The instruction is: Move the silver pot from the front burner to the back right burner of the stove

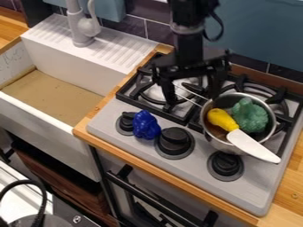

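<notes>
The black gripper [192, 98] hangs over the rear middle of the stove, its two fingers apart. Between and below them runs the thin wire handle [190, 94] of a metal pot; whether they touch it, I cannot tell. The pot [206, 128] stands on the right burner, just right of the gripper. Inside it lies a green broccoli-like toy [250, 116]. A utensil with a yellow handle [222, 119] and a white blade [253, 146] leans in the pot, the blade sticking out over the front rim. A blue pepper-like toy [145, 125] sits on the stove's front panel, between two knobs.
Black grates [135, 98] cover the burners, and several black knobs [174, 141] rise along the stove's front. To the left is a white sink [65, 133] with a grey faucet [80, 24]. A tiled wall [139, 27] stands behind. Wooden counter [289, 186] borders the stove at right.
</notes>
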{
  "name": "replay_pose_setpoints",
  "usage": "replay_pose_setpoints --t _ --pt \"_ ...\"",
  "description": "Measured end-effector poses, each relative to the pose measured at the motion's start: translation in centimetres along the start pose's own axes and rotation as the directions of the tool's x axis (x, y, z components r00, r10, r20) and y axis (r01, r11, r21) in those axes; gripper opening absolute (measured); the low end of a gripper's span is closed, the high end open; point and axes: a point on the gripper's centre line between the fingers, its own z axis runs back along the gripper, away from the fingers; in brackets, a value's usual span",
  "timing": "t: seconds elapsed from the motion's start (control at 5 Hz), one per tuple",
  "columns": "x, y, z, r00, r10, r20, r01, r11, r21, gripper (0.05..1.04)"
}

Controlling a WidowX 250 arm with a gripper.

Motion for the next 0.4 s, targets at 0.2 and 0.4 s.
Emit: replay_pose_setpoints --t 0.2,0.4 --pt "-0.8 -1.0 -0.5 0.999 0.023 0.026 -0.022 1.000 -0.022 1.000" --pt "-1.5 -1.1 -1.8 0.994 0.071 0.077 -0.068 0.997 -0.043 1.000"
